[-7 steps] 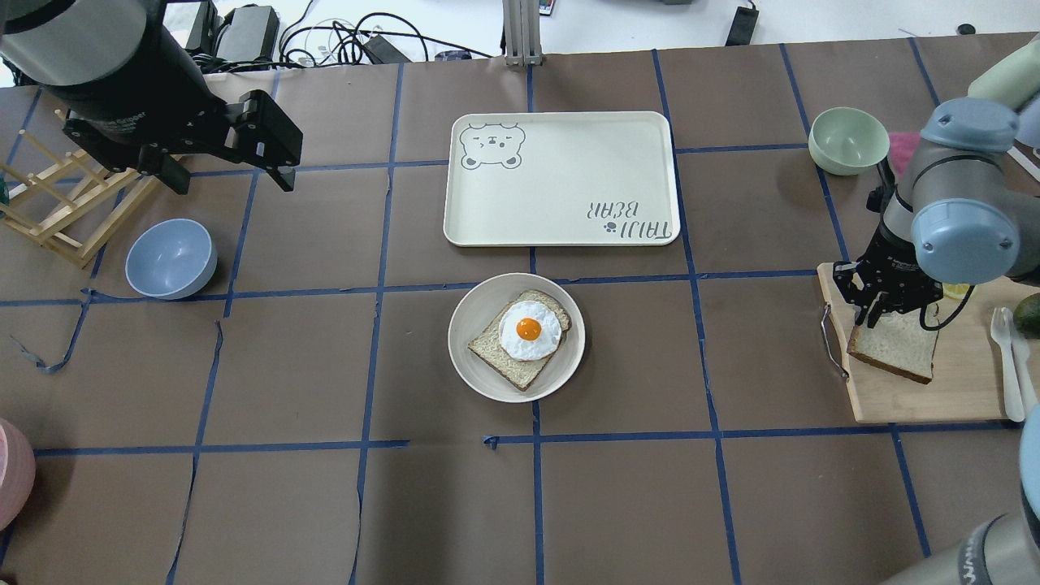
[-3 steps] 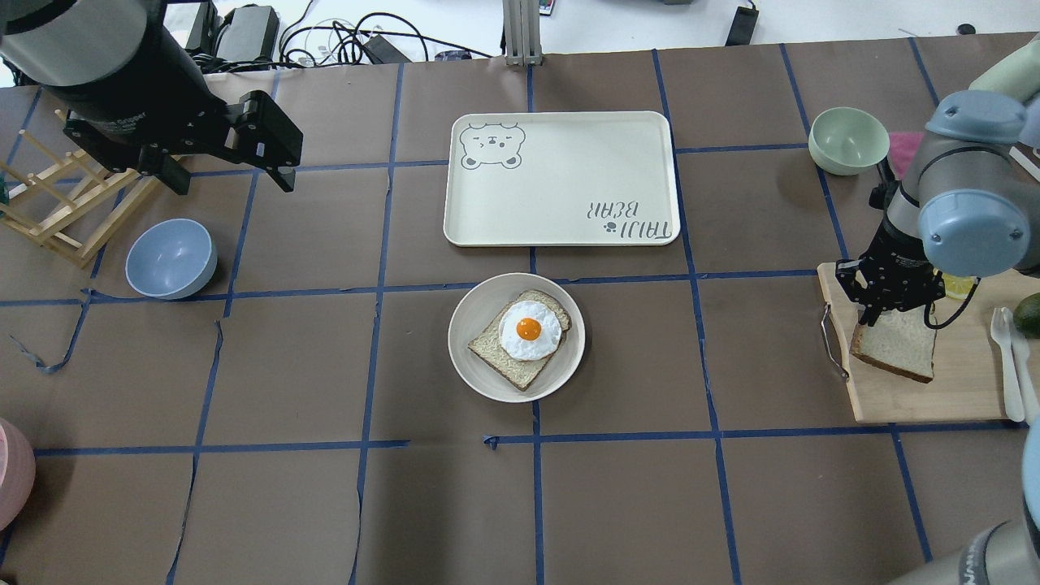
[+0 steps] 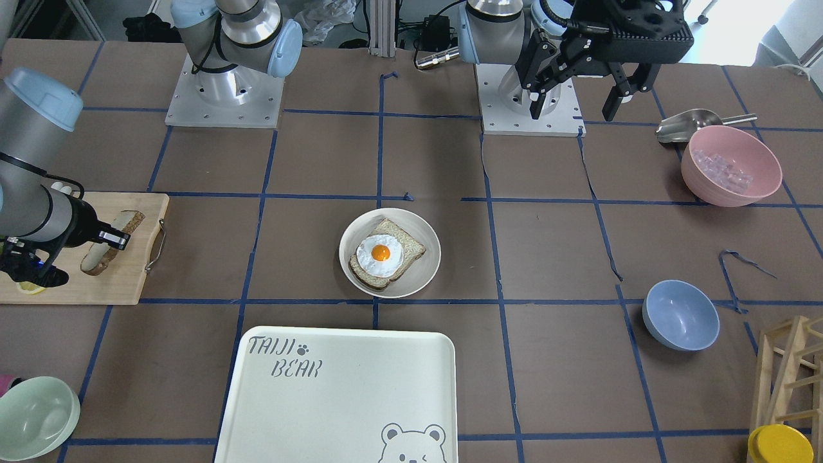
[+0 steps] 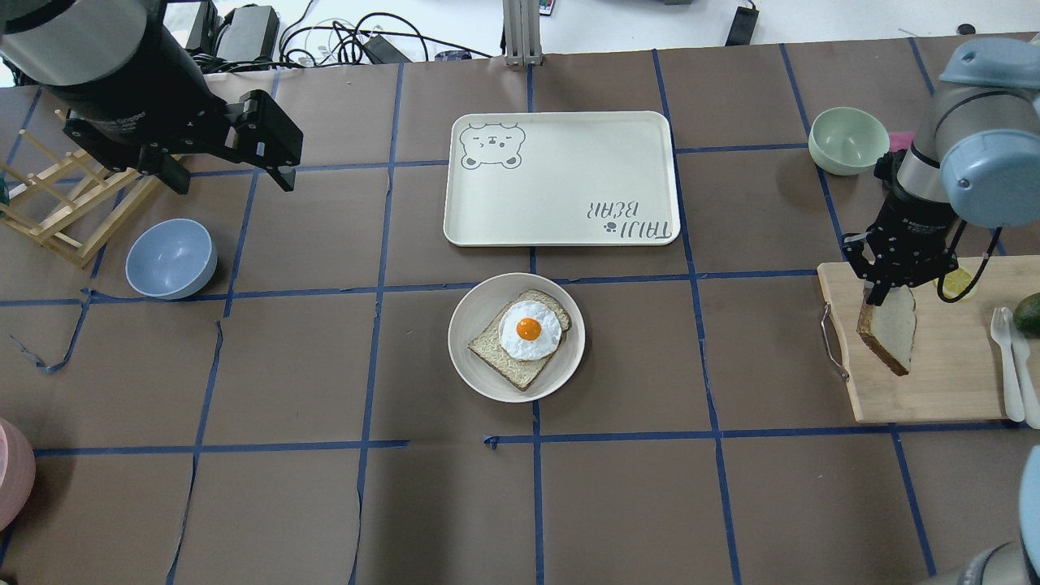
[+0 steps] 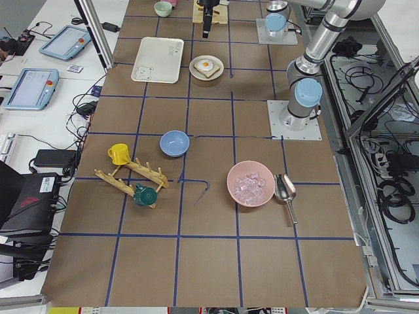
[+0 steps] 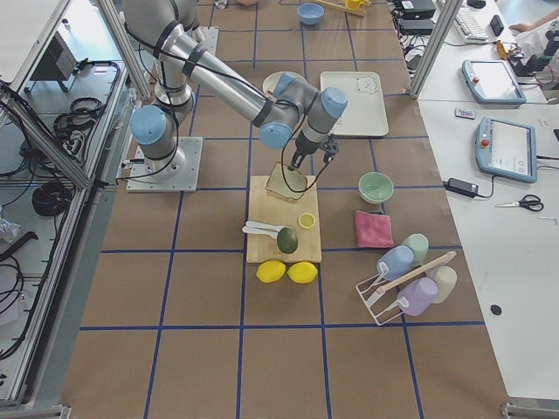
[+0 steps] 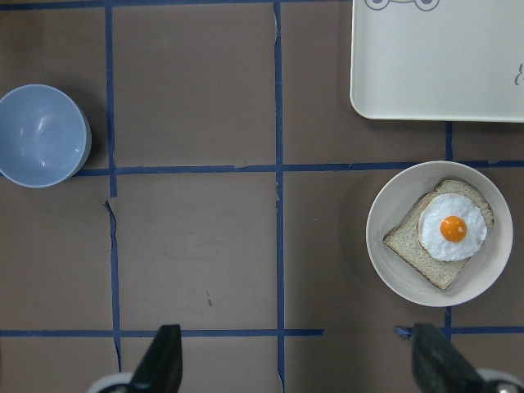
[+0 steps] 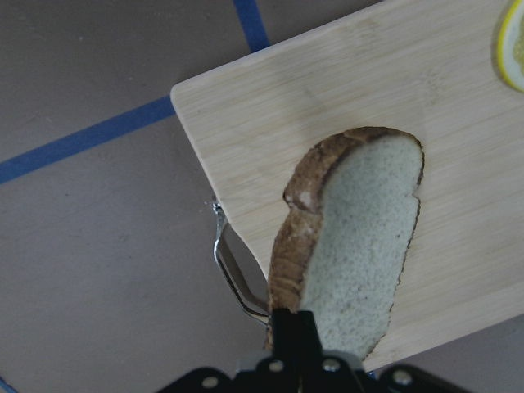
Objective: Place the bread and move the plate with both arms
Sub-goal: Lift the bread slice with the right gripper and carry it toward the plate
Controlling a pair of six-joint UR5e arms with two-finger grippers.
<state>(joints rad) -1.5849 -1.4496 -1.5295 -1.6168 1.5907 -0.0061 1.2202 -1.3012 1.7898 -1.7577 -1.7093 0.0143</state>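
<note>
Overhead, my right gripper (image 4: 881, 291) points down at the table's right edge, pinching the bread (image 4: 892, 333), which hangs on edge over the cutting board (image 4: 959, 390). In the front-facing view, my left gripper (image 3: 572, 108) hovers spread wide by the robot-side edge, with the plate (image 3: 429, 267) mid-table.

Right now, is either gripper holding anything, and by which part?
The right gripper pinches the bread by its crust edge, opposite the domed top, with the slice tilted up over the cutting board. The left gripper is open and empty.
</note>
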